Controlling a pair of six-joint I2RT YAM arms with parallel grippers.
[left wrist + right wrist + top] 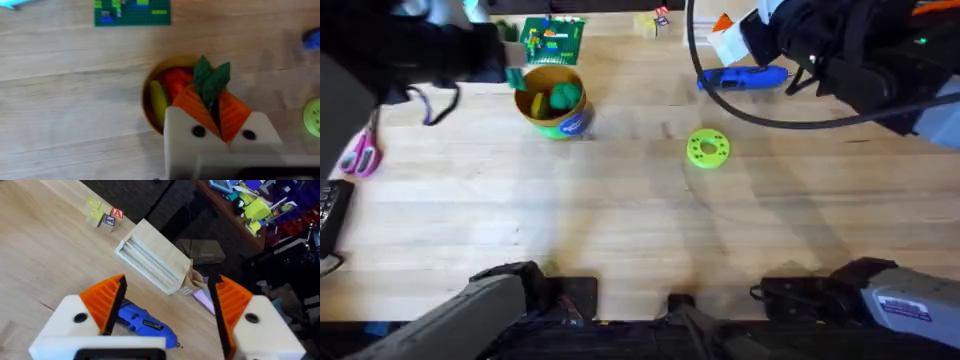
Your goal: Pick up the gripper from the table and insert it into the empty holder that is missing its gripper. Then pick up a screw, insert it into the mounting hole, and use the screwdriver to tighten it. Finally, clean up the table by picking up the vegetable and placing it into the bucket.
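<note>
The bucket (553,100) stands on the table (620,220) at the back left. The vegetable (565,95) is held over it by my left gripper. In the left wrist view my left gripper (214,100) hangs shut above the bucket (148,95), and the vegetable's leaves (212,75) show just past its orange pads. The blue screwdriver (745,78) lies on the table at the back right. My right gripper (170,287) stands open over the screwdriver (140,322), apart from it. The loose orange gripper, the holder and the screw are out of view.
A lime-green disc (707,147) lies mid-table, right of the bucket. A green board (552,38) sits behind the bucket. Pink scissors (360,152) lie at the left edge. Letter blocks (102,215) and a slatted wooden box (152,257) stand near the far edge.
</note>
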